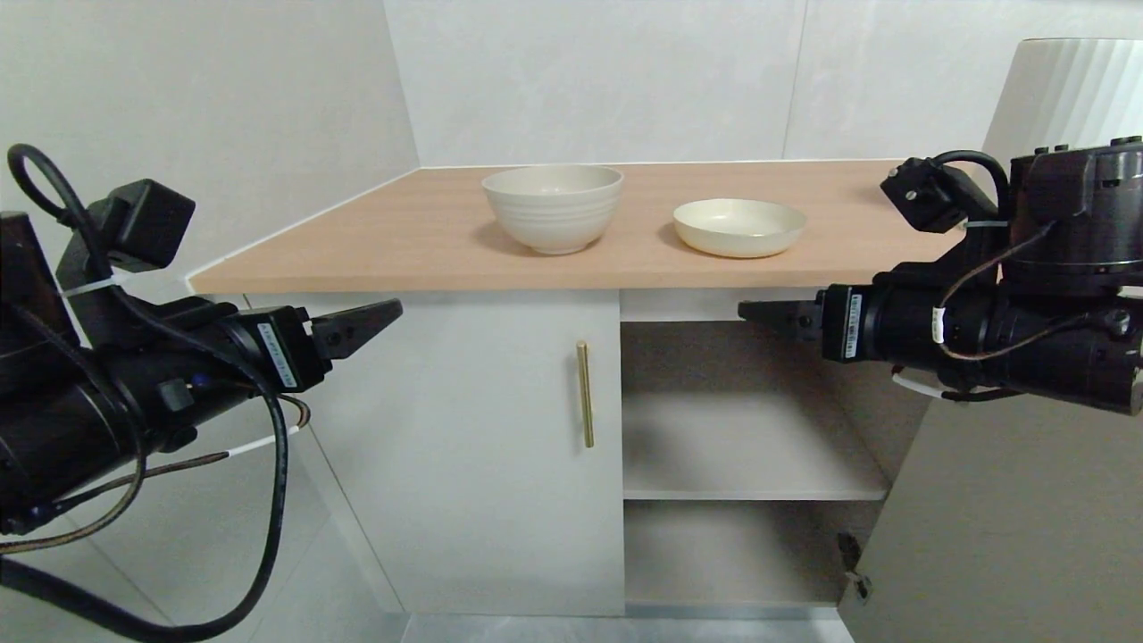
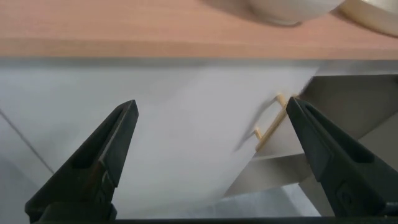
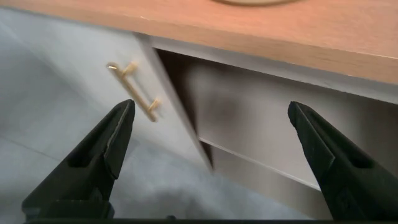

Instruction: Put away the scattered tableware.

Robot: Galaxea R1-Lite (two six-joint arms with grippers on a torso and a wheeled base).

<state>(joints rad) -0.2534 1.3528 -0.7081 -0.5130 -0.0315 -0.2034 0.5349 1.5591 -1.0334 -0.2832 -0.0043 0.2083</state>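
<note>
Cream ribbed bowl point(image 1: 553, 207); plate point(image 1: 739, 226) pale yellow, perhaps; woodgrain countertop point(image 1: 402, 241); brass handle point(image 1: 584, 393).

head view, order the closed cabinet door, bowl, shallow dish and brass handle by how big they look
1. closed cabinet door, by far the largest
2. bowl, about as wide as the dish but much deeper
3. shallow dish
4. brass handle, long but very thin

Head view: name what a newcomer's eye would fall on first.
Two pale dishes on the wooden countertop: a deep ribbed bowl to the left and a shallow plate to its right. Below the plate, the cabinet stands open, beside a closed door with a brass handle. The left claw and right claw hang open at the sides.
</note>
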